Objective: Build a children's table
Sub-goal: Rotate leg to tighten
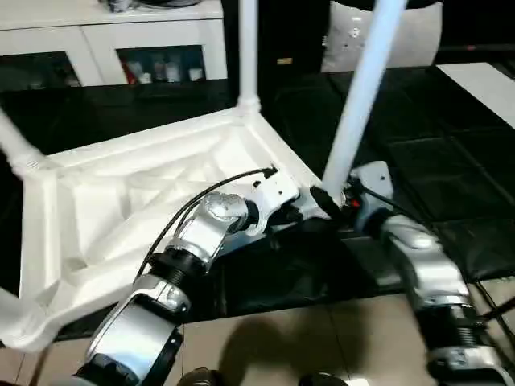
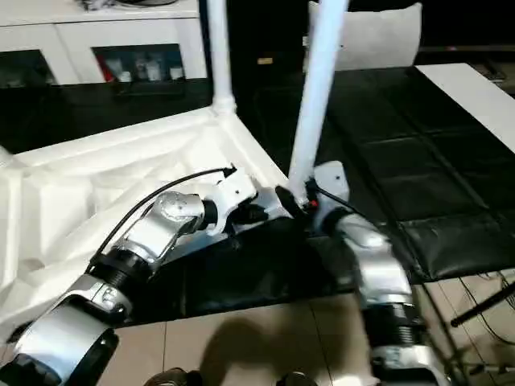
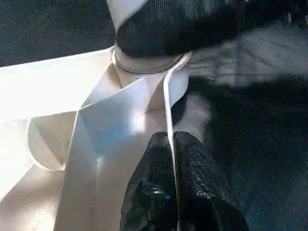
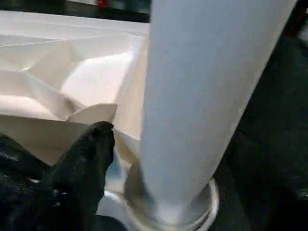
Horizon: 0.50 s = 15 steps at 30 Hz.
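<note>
Left eye view: the upturned table top (image 1: 121,201) lies on the dark-covered work table (image 1: 451,161); the near-right leg (image 1: 362,88) rises from its corner socket (image 4: 168,211), long axis tilting up and away. The right gripper (image 1: 326,201), at that leg's base, is nearer; its fingers are partly open. The left gripper (image 3: 173,163), clenched on the top's thin rim (image 3: 168,110), sits just beside the socket.
</note>
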{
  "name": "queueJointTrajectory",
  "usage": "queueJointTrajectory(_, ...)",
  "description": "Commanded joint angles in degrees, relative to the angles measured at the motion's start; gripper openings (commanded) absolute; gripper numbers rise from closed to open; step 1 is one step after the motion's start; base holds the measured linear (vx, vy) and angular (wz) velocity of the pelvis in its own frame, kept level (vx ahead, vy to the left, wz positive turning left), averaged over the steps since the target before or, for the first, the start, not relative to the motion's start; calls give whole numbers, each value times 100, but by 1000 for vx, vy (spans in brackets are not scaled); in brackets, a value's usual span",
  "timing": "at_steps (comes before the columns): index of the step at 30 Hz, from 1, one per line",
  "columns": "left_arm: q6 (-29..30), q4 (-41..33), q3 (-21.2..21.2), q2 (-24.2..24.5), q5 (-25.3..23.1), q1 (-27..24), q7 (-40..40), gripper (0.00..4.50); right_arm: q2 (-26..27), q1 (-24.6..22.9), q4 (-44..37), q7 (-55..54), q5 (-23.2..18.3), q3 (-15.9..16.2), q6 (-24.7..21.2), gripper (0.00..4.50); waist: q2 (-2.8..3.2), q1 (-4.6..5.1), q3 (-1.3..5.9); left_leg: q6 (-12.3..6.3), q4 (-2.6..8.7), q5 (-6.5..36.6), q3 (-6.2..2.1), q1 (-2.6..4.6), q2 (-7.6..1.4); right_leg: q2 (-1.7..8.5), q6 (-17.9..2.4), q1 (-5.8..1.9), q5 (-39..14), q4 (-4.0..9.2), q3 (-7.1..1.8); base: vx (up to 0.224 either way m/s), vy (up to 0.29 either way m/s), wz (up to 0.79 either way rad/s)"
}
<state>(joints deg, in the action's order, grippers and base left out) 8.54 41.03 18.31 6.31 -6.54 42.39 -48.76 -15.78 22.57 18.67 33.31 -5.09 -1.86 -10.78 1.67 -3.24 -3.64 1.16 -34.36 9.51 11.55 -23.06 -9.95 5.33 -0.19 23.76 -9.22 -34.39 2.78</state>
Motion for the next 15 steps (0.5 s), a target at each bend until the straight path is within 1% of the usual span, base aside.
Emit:
queueJointTrajectory(1,-400,-244,73,169,57,21,-396,0,-312,-43,45,581,-180,-52,225,415,-24,-21,463,-332,387,1500,-155,191,-282,302,-1348,-318,-1259,443,-167,0,0,0)
queueJointTrajectory(2,-480,-225,96,229,49,19,-492,0,-449,-77,16,858,-250,-39,289,421,-23,-31,460,-317,387,1517,-153,198,-290,306,-1342,-311,-1270,444,-173,0,0,0)
queueJointTrajectory(3,-592,-204,126,299,55,9,-667,0,-642,-147,-40,1280,-357,13,373,429,-40,-42,456,-334,387,1582,-155,196,-291,305,-1341,-320,-1287,445,-171,0,0,0)
queueJointTrajectory(4,-661,-191,146,342,59,2,-778,0,-764,-193,-78,1549,-423,50,424,437,-31,-55,447,-330,391,1609,-153,202,-300,308,-1333,-310,-1315,450,-176,0,0,0)
queueJointTrajectory(5,-690,-179,160,374,69,3,-881,0,-877,-238,-105,1802,-483,84,459,445,-36,-59,449,-346,391,1580,-154,190,-301,309,-1345,-317,-1267,437,-179,0,0,0)
queueJointTrajectory(7,-867,-204,244,485,157,-7,-1334,0,-1187,-350,-129,2472,-621,172,561,445,-64,-65,456,-422,384,1502,-156,165,-299,319,-1382,-334,-1225,423,-172,0,0,0)
queueJointTrajectory(8,-961,-225,301,544,168,-14,-1518,0,-1288,-386,-151,2680,-663,203,580,445,-60,-74,460,-440,379,1487,-151,175,-301,322,-1395,-331,-1224,429,-169,0,0,0)
queueJointTrajectory(9,-1017,-239,338,581,171,-17,-1624,0,-1345,-407,-166,2796,-685,221,587,445,-59,-94,459,-478,374,1439,-151,165,-308,321,-1416,-335,-1215,421,-166,0,0,0)
queueJointTrajectory(10,-1096,-249,372,617,193,-20,-1772,0,-1418,-425,-175,2957,-710,252,583,445,-69,-102,458,-484,375,1413,-140,169,-315,318,-1429,-323,-1204,417,-168,0,0,0)
queueJointTrajectory(11,-1161,-245,393,639,214,-18,-1869,0,-1466,-430,-165,3071,-729,272,588,445,-56,-123,462,-497,370,1388,-139,179,-325,316,-1467,-309,-1183,410,-166,0,0,0)
queueJointTrajectory(13,-1272,-239,448,715,284,0,-2238,0,-1640,-447,-104,3510,-774,415,692,445,-59,-192,462,-487,362,1412,-130,196,-332,324,-1491,-296,-1238,408,-166,0,0,0)
queueJointTrajectory(15,-1309,-232,454,729,290,3,-2331,0,-1677,-444,-75,3623,-800,445,714,445,-55,-228,462,-468,369,1425,-130,204,-341,326,-1496,-289,-1255,405,-170,0,0,0)
